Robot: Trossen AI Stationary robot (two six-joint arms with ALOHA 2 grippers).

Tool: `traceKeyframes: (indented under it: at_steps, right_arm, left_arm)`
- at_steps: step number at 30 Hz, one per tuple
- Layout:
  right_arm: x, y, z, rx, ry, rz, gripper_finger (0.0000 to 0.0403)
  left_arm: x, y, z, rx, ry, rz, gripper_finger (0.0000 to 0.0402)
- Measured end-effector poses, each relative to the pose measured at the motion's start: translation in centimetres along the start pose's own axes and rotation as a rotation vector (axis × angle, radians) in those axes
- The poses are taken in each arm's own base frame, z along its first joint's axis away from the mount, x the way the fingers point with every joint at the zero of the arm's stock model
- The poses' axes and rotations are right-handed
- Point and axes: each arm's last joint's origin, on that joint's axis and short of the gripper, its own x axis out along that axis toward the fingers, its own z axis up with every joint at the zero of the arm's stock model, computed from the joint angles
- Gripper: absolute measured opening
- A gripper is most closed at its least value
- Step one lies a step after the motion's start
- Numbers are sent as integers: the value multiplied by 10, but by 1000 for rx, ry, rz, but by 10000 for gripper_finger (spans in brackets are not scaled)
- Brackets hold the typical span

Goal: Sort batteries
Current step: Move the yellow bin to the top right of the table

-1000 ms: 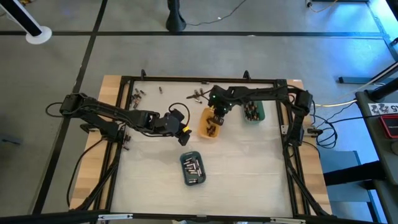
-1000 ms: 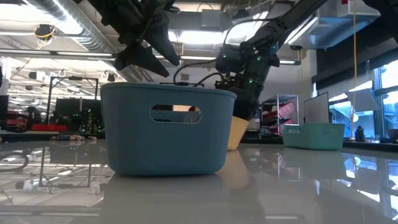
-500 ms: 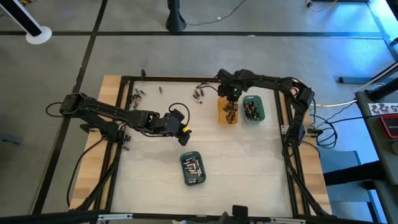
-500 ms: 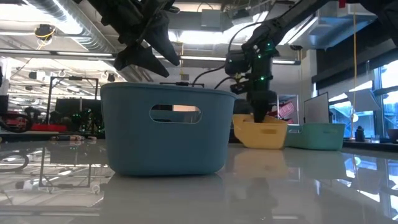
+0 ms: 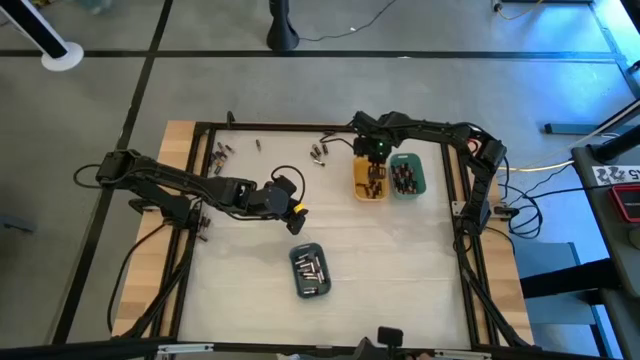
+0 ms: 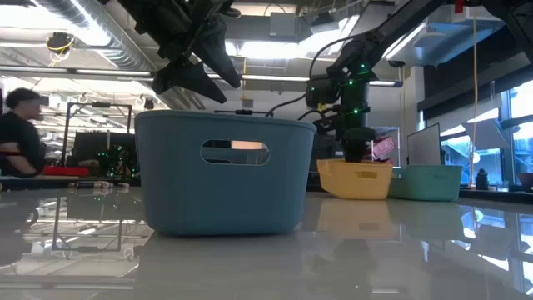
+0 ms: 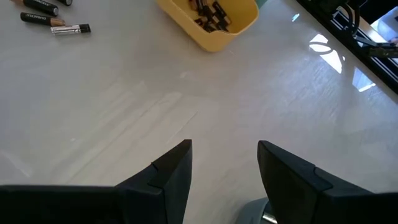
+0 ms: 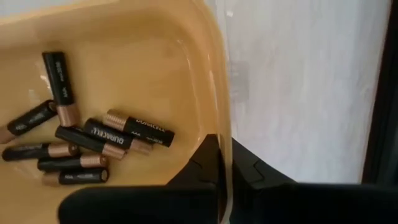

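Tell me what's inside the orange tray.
Inside the orange tray lie several black-and-copper batteries in a loose pile. The right gripper, jaws shut on the tray's rim, covers the corner below it, so nothing can be seen there.

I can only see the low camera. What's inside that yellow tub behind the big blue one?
Observer: Batteries, black with copper ends, lying in a loose heap on the floor of the yellow tub.
Operator: Is the arm above it holding one?
Observer: No. The right gripper is shut on the tub's rim, one finger inside the wall and one outside.
Operator: Are any left out on the table?
Observer: Yes, a few loose batteries lie on the table near the edge farthest from your camera, outside all the tubs.
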Motion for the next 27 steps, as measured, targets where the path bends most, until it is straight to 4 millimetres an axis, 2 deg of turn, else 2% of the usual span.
traceKeyframes:
  at_steps: [4, 18, 23, 27]
  right_arm:
    - [0, -1, 1, 14, -3, -24, 23]
    - [0, -4, 1, -19, 26, -111, 137]
    - [-2, -7, 2, -23, 44, -174, 158]
    - [-11, -8, 6, -24, 22, -144, 163]
  left_arm:
    - [-1, -2, -2, 4, 3, -5, 172]
    - [-1, -2, -2, -10, 4, -8, 172]
    - [-1, -2, -2, -11, 4, -8, 172]
    - [-1, -2, -2, -11, 5, -8, 172]
